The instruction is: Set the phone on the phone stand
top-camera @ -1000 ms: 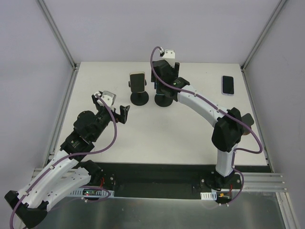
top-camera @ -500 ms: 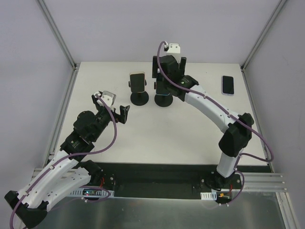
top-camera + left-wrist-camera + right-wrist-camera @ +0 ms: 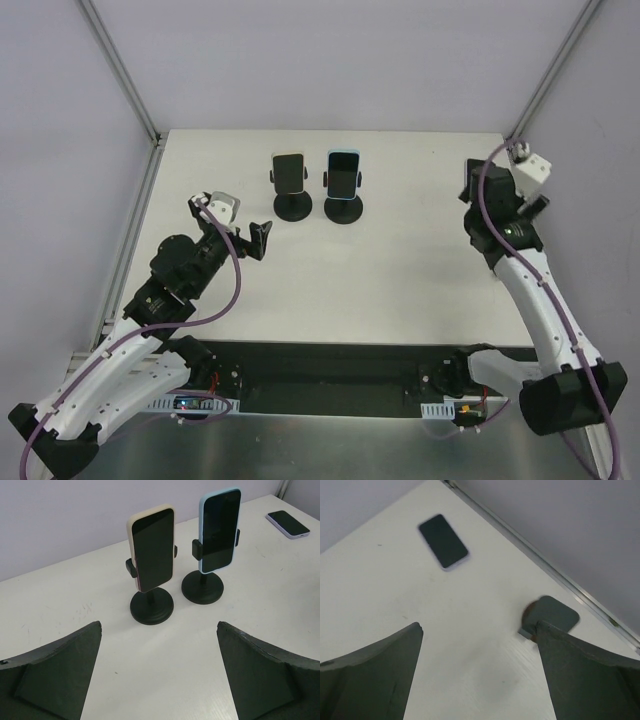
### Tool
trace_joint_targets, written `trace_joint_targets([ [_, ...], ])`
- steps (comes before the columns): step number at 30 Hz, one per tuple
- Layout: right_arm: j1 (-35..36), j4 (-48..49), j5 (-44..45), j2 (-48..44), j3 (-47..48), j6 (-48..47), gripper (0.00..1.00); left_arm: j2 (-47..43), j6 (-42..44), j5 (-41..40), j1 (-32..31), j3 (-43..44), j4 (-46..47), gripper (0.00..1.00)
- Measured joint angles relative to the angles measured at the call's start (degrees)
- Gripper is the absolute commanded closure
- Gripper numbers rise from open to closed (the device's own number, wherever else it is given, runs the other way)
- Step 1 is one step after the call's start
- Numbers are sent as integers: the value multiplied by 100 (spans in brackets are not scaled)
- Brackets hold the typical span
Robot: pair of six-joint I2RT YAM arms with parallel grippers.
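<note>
Going left to right. The left gripper hangs well above the table, fingers spread wide with nothing between them. It's aimed at the stands, so my guess is it's just parked there watching.

Next is the cream phone, upright in the left stand, with the side clamps hugging its edges. Just beside it the blue phone sits the same way in the right stand, screen facing the arms and tilted back a bit. The clamps grip it around the middle, which is why it sits there with no gripper touching it. I'd call the placing done, since it looks seated and square.

Over on the right, the right gripper is well apart from both stands, jaws released and empty, pointing at the far right corner. A spare phone lies flat there, screen up, and I see a free stand for it. That's the small grey thing near the edge.
</note>
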Motion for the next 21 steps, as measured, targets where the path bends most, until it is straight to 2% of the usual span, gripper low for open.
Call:
trace_joint_targets([
  [4,-1386,-540,-363,-682,-1032,841,4,11,2,2,-46,0,0,2],
  [8,-2575,-984,-911,-660,-1364,1401,4,13,0,33,-111,-2,0,1],
  [21,-2863,-1080,-1351,1075,-1211,1878,4,37,4,37,-111,-2,2,1],
])
